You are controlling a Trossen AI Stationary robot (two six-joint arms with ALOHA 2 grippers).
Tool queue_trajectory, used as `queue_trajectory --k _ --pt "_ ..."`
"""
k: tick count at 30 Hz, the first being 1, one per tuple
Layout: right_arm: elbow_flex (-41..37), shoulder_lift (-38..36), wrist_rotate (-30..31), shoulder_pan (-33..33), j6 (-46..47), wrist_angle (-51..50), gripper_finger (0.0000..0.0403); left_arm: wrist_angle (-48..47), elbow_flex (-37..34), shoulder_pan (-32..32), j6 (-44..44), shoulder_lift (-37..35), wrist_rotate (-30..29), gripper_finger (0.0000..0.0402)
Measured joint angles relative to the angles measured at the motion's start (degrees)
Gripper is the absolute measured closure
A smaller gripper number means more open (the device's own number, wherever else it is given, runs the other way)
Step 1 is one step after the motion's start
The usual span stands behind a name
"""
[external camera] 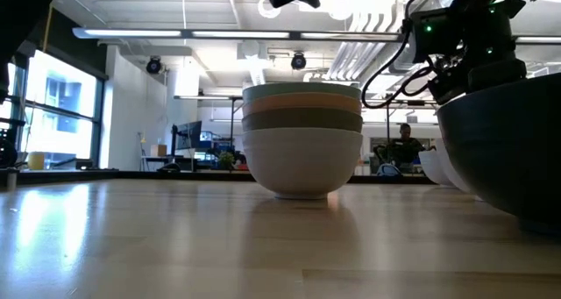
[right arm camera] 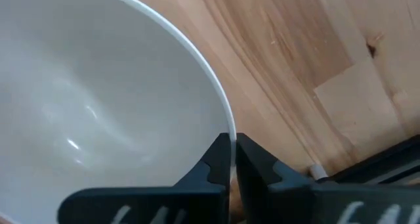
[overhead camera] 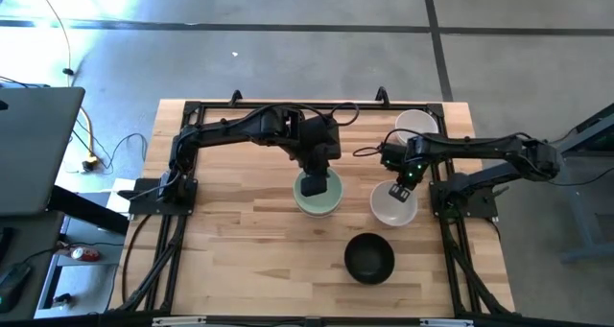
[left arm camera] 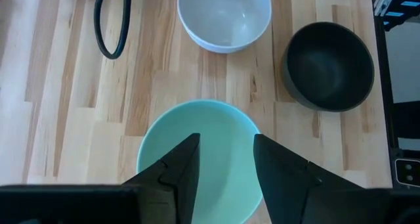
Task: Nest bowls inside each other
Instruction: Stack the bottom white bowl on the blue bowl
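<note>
On the table, my stacked bowls sit centre under my left gripper, fingers partly open. At three o'clock, my right gripper pinches the white bowl rim; the black bowl sits at five.

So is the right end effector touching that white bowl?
Touching. The right wrist view shows the right end effector pinched shut on the white bowl's rim.

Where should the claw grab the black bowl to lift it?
Take the black bowl by its rim, coming straight down from above, one finger inside and one outside. It sits upright and empty with its mouth open, apart from the white bowl, which the right claw already pinches the same way.
</note>
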Motion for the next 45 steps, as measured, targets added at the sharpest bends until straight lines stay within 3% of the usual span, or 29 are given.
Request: queue_trajectory --k 12,18,28,45 --pt "1.9 -0.2 0.6 0.0 -0.3 -2.1 0.0403 -4.4 0.0 0.0 0.0 0.0 -0.2 0.0268" --pt "7.3 -0.2 1.9 0.0 -1.5 -6.5 0.0403 -8.6 0.0 0.0 0.0 0.0 -2.1 0.0268" --pt "16.3 -0.2 2.6 0.0 -2.6 -12.3 0.0403 -15.8 -0.4 0.0 0.0 -0.2 -11.7 0.0268" --pt "33.0 -0.2 2.3 0.0 -2.5 -16.2 0.0403 -16.0 -0.7 1.0 3.2 -0.7 -15.1 0.0268"
